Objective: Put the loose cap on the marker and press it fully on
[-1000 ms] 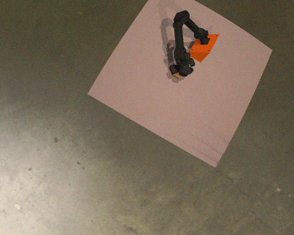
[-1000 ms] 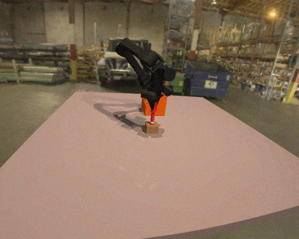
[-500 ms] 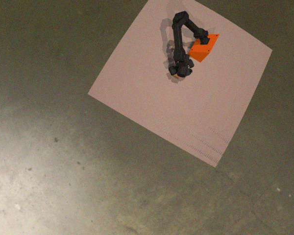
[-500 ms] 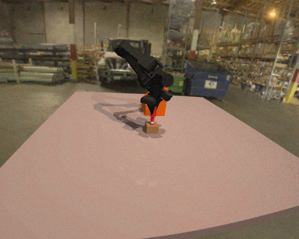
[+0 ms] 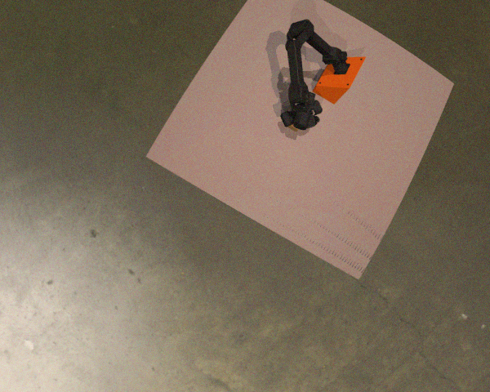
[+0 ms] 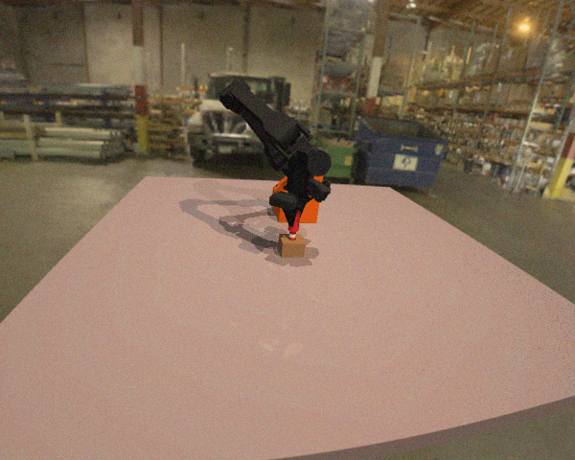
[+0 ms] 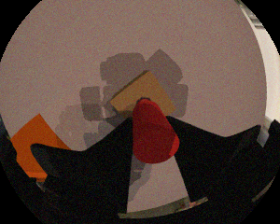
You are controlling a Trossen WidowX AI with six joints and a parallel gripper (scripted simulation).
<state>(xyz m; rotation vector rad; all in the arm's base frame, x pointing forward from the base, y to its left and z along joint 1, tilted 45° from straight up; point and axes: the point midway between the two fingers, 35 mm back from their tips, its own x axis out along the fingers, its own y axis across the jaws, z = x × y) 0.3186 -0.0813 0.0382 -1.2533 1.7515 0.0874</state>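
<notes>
The brown holder block (image 5: 293, 128) (image 6: 292, 248) (image 7: 146, 85) stands on the table (image 5: 245, 168) (image 6: 203, 321). In the exterior view the marker (image 6: 292, 236) rises upright from it, a white band showing just above the block and red above that. My gripper (image 6: 293, 221) (image 7: 149, 121) points down over the block and is shut on the red cap (image 7: 155, 140). The cap is in line with the marker, at or over its upper part. Cap and marker are both red, so how far the cap sits down is hidden. In the top view the arm covers both.
A large orange block (image 5: 342, 80) (image 6: 309, 210) (image 7: 37, 140) carries the arm's base behind the holder block. The arm (image 5: 296, 63) (image 6: 273, 124) reaches from it, up and over to the holder block. Shadows of the arm lie around the holder.
</notes>
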